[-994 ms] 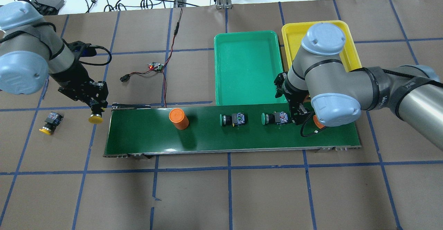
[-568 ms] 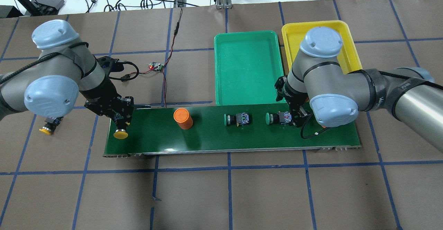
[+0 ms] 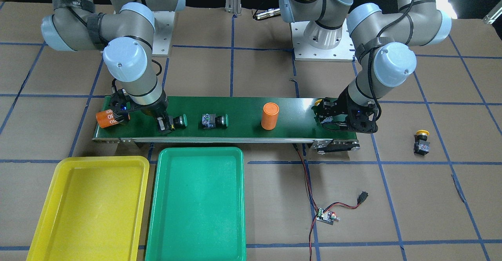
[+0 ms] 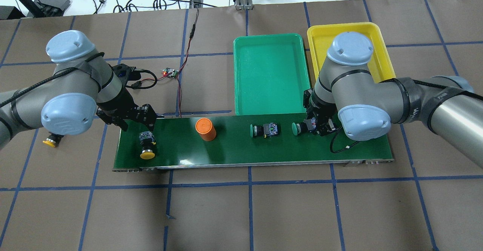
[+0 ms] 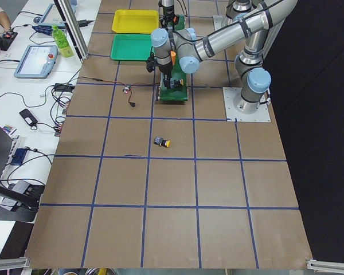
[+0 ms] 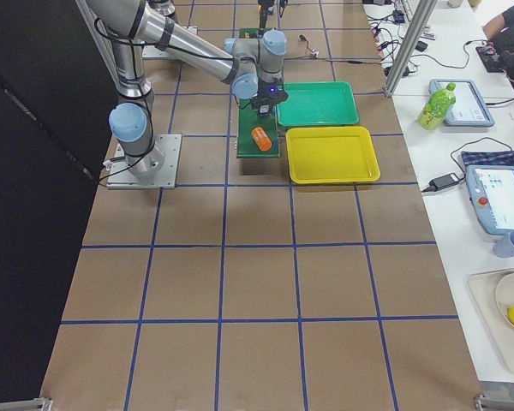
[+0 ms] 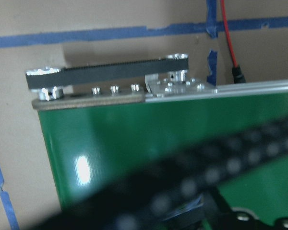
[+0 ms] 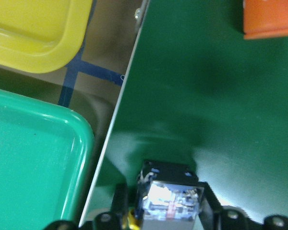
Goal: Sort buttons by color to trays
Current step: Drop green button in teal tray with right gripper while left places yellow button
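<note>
My left gripper (image 4: 146, 125) is open just above a yellow-capped button (image 4: 147, 145) that lies on the left end of the belt. Another yellow button (image 3: 421, 141) lies on the table to the left, half hidden under my elbow in the overhead view. My right gripper (image 4: 313, 127) is closing on a green-capped button (image 4: 297, 129) at belt level; its contact block (image 8: 170, 201) sits between the fingers. A second green button (image 4: 265, 130) lies mid-belt. The green tray (image 4: 269, 73) and yellow tray (image 4: 320, 39) stand empty behind the belt.
The dark green conveyor belt (image 4: 234, 149) carries an upright orange cylinder (image 4: 205, 129). Another orange cylinder (image 3: 108, 118) lies at its right end under my right arm. A small circuit board (image 4: 169, 72) with red wires lies behind the belt's left end.
My left arm carried the yellow button from over the table onto the belt's left end and let it go. The belt's items drifted right. My right gripper closed in on the green button.
</note>
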Robot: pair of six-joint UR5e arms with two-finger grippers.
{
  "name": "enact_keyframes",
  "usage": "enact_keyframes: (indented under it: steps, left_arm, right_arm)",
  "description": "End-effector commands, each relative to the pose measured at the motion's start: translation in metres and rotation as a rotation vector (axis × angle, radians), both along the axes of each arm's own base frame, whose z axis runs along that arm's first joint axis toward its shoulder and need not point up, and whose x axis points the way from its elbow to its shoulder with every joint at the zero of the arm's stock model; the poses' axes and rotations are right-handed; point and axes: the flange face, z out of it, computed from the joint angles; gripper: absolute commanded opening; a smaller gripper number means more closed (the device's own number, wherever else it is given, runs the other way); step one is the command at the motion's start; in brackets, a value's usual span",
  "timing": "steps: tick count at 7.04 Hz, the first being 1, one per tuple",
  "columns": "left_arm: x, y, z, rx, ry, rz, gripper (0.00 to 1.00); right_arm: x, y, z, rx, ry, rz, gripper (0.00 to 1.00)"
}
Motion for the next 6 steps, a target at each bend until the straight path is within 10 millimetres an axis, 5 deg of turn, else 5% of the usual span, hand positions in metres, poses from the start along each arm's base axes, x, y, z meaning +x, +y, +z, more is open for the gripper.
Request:
enact_keyframes:
  steps: [1, 2, 3, 4, 6]
  left_arm:
    - [0.015, -0.029, 0.043, -0.067, -0.024, 0.002, 1.00]
    - [0.053, -0.044, 0.043, -0.059, -0.059, -0.002, 1.00]
    - [0.122, -0.047, 0.031, -0.030, -0.063, -0.015, 1.00]
    - [0.193, -0.042, 0.022, -0.024, -0.042, -0.064, 1.00]
    - [0.281, -0.026, -0.020, -0.014, 0.002, -0.183, 1.00]
  right_arm:
    - [0.000, -0.007, 0.020, -0.052, -0.004, 0.010, 0.00]
    - [0.001, -0.025, 0.041, -0.100, -0.013, 0.009, 0.00]
    - [0.005, -0.052, 0.068, -0.162, -0.029, 0.017, 0.00]
    - [0.006, -0.082, 0.059, -0.159, -0.026, 0.018, 0.00]
    - [0.017, -0.132, 0.006, -0.169, -0.032, 0.044, 0.00]
